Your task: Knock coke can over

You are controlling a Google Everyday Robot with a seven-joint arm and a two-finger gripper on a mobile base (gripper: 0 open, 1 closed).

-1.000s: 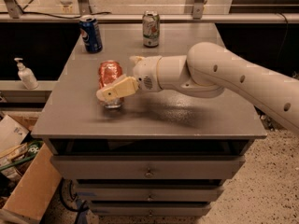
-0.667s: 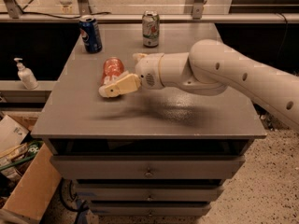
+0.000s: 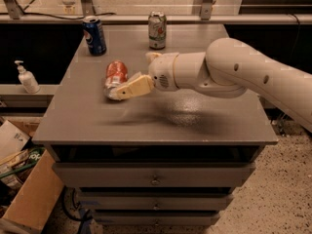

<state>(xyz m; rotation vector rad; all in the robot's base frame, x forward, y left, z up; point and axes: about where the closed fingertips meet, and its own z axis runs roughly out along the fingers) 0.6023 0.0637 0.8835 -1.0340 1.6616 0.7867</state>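
Observation:
The red coke can [image 3: 116, 73] is on the grey table [image 3: 195, 121], left of centre. It is tipped over, with its silver end low and pointing to the front left. My gripper [image 3: 129, 87] reaches in from the right on the cream arm [image 3: 229, 69]. It lies against the can's front right side and covers part of its lower end.
A blue can [image 3: 94, 35] stands upright at the table's back left. A silver-and-green can [image 3: 157, 30] stands at the back centre. A soap dispenser [image 3: 27, 77] sits on a ledge to the left. Cardboard boxes [image 3: 29, 194] are on the floor at the left. Drawers [image 3: 155, 175] run below the table top.
The coke can has gone from upright to tipped over. My gripper has stayed against it and shifted slightly right.

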